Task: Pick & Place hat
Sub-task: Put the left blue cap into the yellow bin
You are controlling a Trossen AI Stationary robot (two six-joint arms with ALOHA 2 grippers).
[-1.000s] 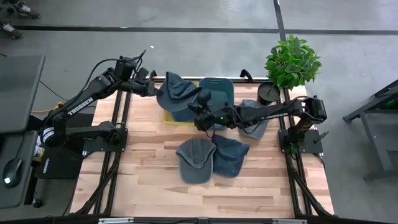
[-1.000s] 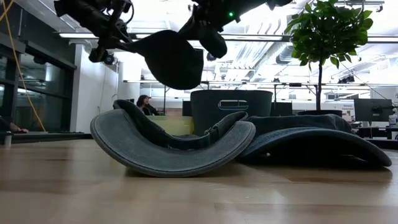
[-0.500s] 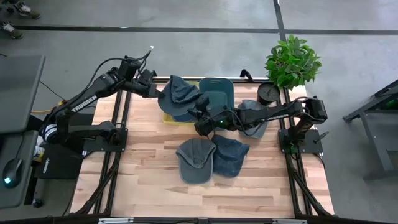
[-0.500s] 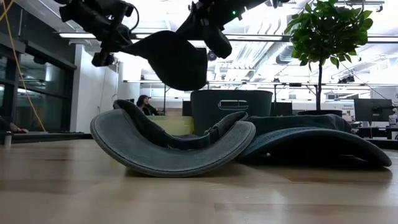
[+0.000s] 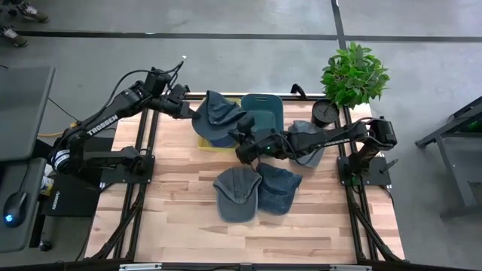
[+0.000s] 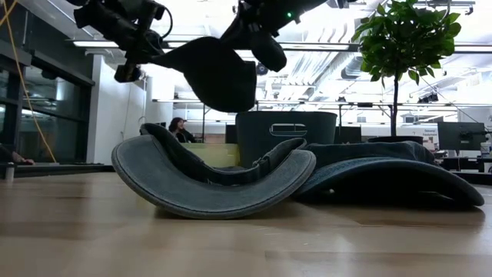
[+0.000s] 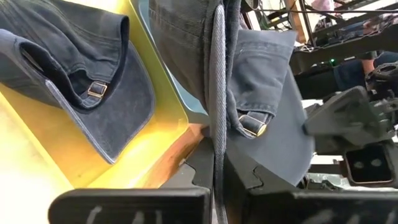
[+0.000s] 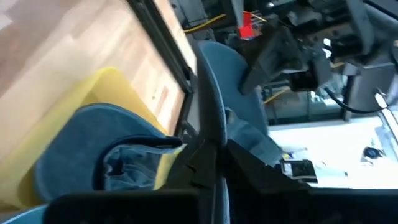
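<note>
Held hat (image 5: 218,111): was off the bench (image 5: 181,218), stretched between both arms above the yellow tray (image 5: 205,143) at the bench's far edge.
Left gripper (image 5: 188,111): jaws were clenched on the hat's edge; left wrist view showed the fabric edge pinched between them.
Right gripper (image 5: 242,126): jaws were clenched on the opposite side of the same hat.
Left wrist view: another hat (image 7: 81,81) lay inside the tray, buckle strap showing.
High view: two more hats (image 5: 256,192) lay side by side, touching, mid-bench; a teal bin (image 5: 263,113) and potted plant (image 5: 354,71) stood at the far edge.
Low view only: a person (image 6: 177,127) sat in the room behind.
</note>
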